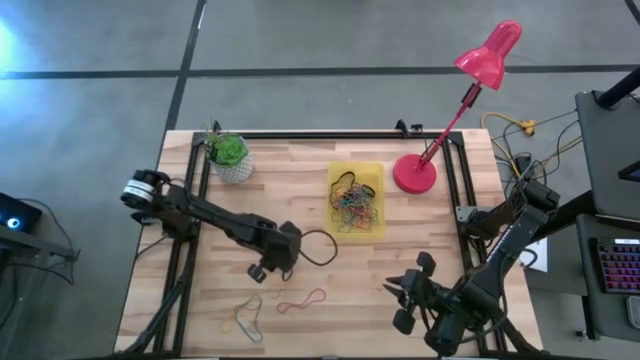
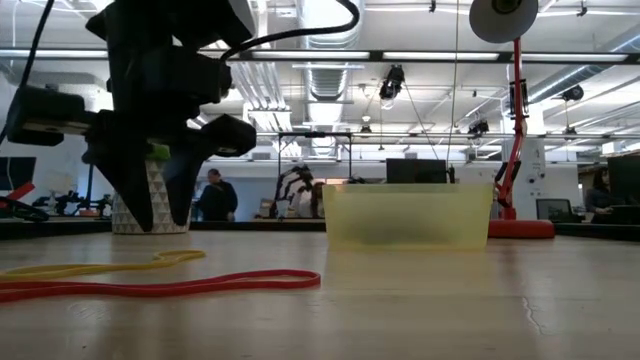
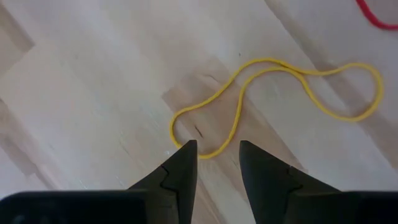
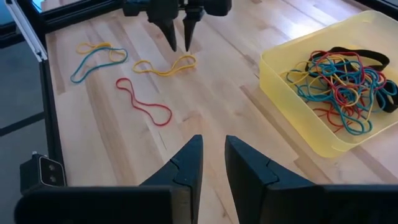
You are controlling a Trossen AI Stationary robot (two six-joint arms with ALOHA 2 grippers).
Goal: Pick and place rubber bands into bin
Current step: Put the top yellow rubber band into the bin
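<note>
Wood table [image 1: 420, 250] (left claw [image 3: 217, 149] apart)

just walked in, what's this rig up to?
It's clearing loose rubber bands off the wooden table into the translucent yellow plastic bin, which already holds a tangle of coloured bands. The left claw hangs open over a thin yellow rubber band, nothing gripped yet. A red band and a blue-and-yellow pair lie nearby. The right claw waits nearly shut near the front edge.
</note>
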